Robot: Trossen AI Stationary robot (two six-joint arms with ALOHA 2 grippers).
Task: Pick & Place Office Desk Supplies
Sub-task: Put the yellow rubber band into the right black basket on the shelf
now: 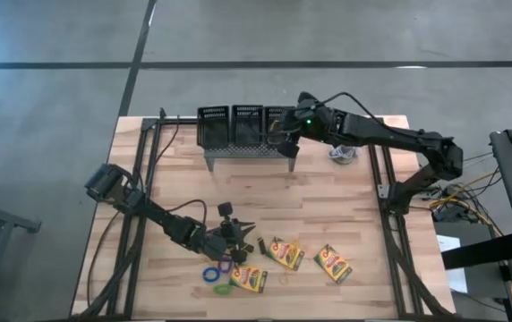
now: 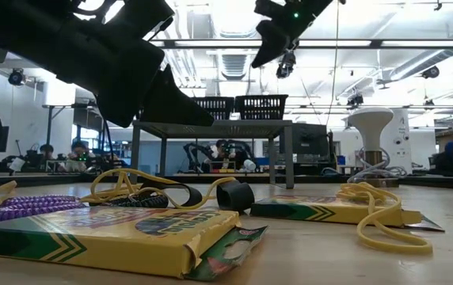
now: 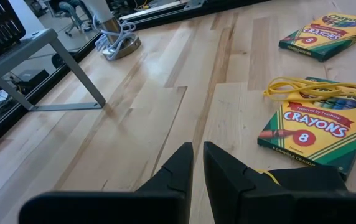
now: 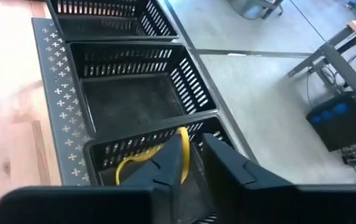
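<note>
Right gripper hangs over the right-hand bin of three on the stand; jaws slightly apart, a yellow loop between them, grip uncertain. Left gripper sits low over the counter, jaws nearly together, empty, beside the crayon boxes and loops.

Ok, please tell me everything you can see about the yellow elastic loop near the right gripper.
The yellow elastic loop is a thin, rubbery-looking band, bent into a loose curve. It hangs over the nearest of the black mesh bins, at the tips of the right gripper, whose dark fingers hide part of it. The fingers stand slightly apart, and whether they grip the loop firmly cannot be told. That bin sits on the grey perforated stand.
</note>
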